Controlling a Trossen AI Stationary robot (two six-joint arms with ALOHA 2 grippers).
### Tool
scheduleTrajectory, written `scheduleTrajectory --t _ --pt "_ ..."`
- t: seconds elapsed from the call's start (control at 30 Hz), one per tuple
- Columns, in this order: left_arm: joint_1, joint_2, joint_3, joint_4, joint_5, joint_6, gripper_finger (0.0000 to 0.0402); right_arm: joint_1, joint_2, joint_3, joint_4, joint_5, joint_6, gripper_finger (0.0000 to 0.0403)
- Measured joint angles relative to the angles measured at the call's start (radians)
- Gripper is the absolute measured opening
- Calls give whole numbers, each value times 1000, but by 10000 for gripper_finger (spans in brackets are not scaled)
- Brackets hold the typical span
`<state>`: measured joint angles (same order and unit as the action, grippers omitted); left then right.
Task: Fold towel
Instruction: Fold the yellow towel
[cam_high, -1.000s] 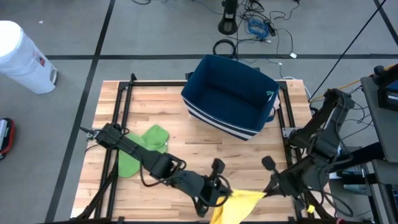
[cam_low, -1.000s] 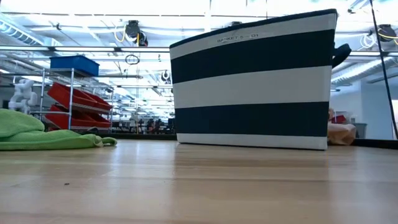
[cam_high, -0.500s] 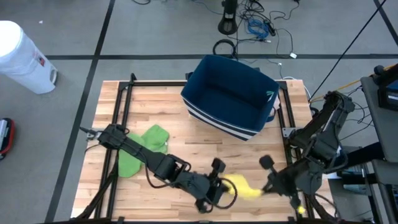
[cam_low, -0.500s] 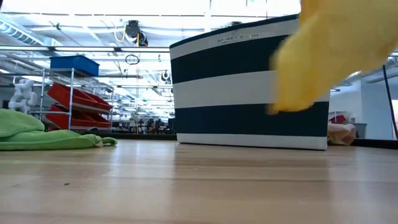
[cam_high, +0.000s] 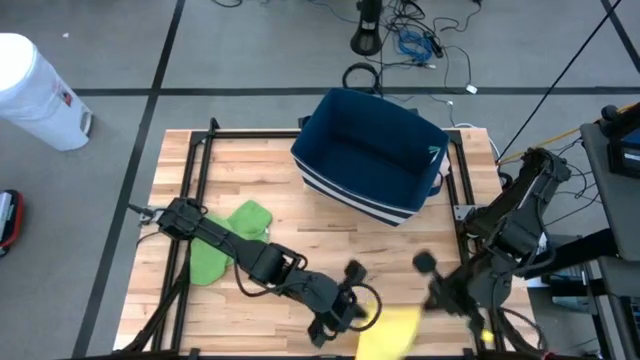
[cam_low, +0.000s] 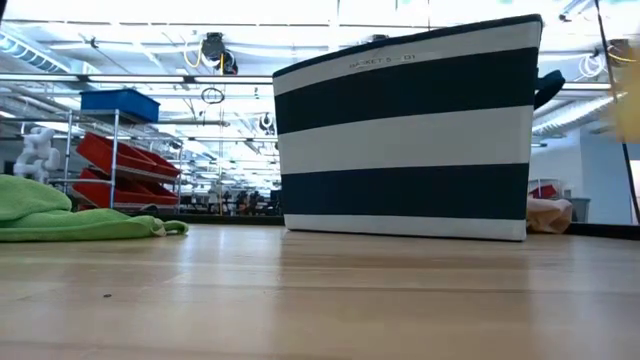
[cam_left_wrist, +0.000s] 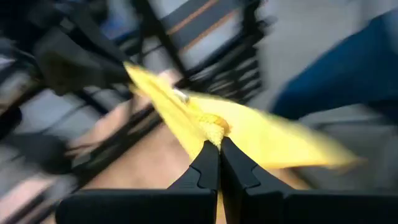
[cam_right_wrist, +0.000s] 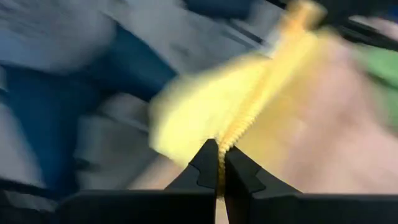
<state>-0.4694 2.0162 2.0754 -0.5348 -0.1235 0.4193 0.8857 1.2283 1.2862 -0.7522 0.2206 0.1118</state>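
Yellow towel (cam_high: 392, 330) held up over the near edge of the table (cam_high: 330, 235), stretched between two arms and blurred in every view, so probably swinging. Pinched at one edge by the left gripper (cam_left_wrist: 219, 144), fingers closed tight on a bunched fold of cloth. Pinched at another edge by the right gripper (cam_right_wrist: 218, 147), likewise clamped shut on a rolled hem. Barely caught in the low view, only a faint yellow smear at the far right edge (cam_low: 625, 100).

Soft, light and limp by the look of it: sags wherever unsupported, takes no shape of its own, likely to billow if moved fast. Not fragile, not slippery against the fingers, though a thin pinch of hem could slide out under a sharp tug. Best taken at the corners or along one hem, both holds kept level and well apart so the cloth hangs flat before being laid down.

Further out, a green cloth (cam_high: 228, 240) lying crumpled on the left part of the table, beside the left arm's base and well apart from the yellow one. A striped navy and white basket (cam_high: 370, 155) standing upright at the far side, open top. Bare wood between basket and near edge, room enough for spreading. Basket wall and green cloth both worth avoiding during any wide sweep. White bin (cam_high: 40, 90) on the floor, off the table.
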Motion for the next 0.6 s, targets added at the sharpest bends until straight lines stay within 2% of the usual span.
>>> scheduleTrajectory --t 0.1,0.17,0.2,0.3,0.37,0.47,0.6 --pt "20 -5 0 -13 -234 17 0 -4 -9 21 -154 224 31 0" --pt "33 -4 0 -38 -267 -11 0 -9 -11 22 -187 255 63 0" --pt "36 -4 0 -56 -222 -36 0 -9 -13 24 -179 220 81 0" --pt "33 -4 0 -68 67 -70 0 -7 -5 25 -72 23 84 0" --pt "16 -2 0 -47 165 -69 0 3 13 25 31 -81 51 0" --pt "2 -2 1 -41 183 -43 0 15 28 25 116 -148 -11 0" --pt "-11 -2 1 -30 183 -17 0 15 32 25 141 -168 -60 0"
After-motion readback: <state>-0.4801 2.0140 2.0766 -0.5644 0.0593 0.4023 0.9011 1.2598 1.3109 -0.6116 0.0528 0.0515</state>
